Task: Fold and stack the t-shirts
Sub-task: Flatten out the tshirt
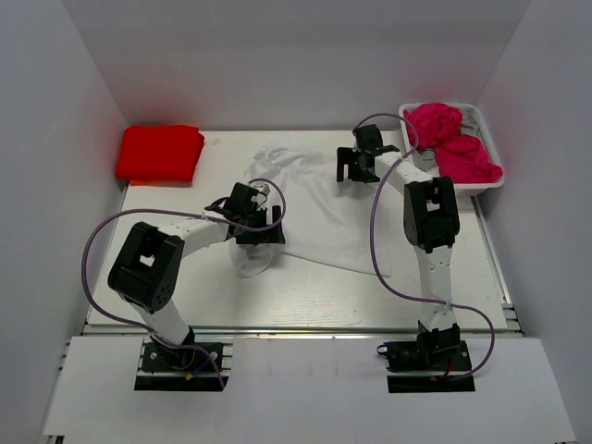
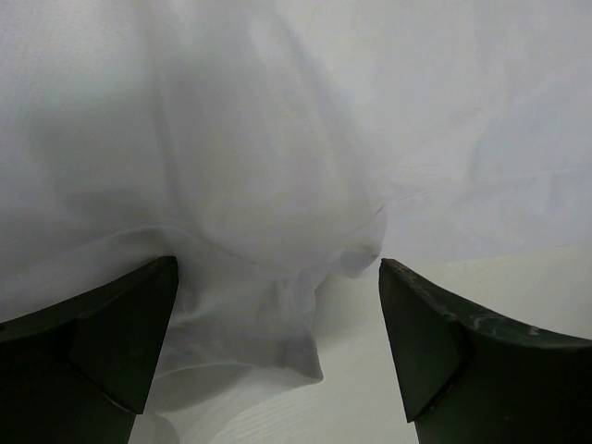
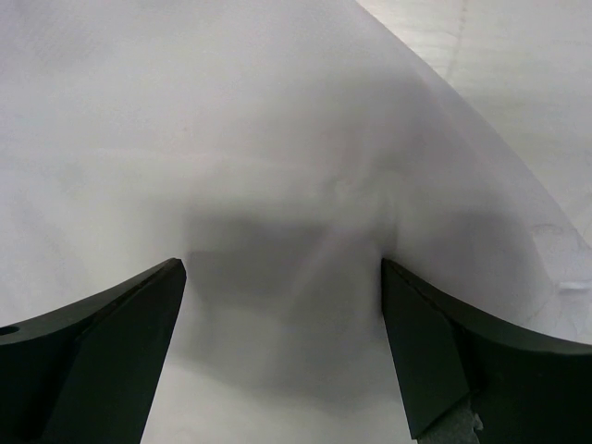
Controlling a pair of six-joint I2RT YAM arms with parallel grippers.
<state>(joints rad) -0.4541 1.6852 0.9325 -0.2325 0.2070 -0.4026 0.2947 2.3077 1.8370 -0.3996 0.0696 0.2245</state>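
The white t-shirt [image 1: 319, 211] lies spread across the middle of the worktop [image 1: 305, 298], mostly flat, with rumpled folds along its far edge and at its near left corner. My left claw [image 1: 255, 228] hangs over that near left corner. In the left wrist view its jaws stand wide apart with a bunched, hanging fold of the white cloth between them. They are not closed on it, and bare worktop shows just beyond the fold on the right side. My right claw [image 1: 356, 166] sits at the far right part of the same shirt. In the right wrist view its jaws are also apart, above fairly smooth cloth with 1 small crease between them. I cannot tell whether either claw touches the fabric.

The red t-shirt [image 1: 159, 153] rests folded in the far left corner of the worktop, well apart from the white one. The magenta-pink t-shirts [image 1: 453, 141] are heaped loosely in the white wire basket [image 1: 492, 183] at the far right corner, just beside my right arm. How many lie in that heap I cannot tell.
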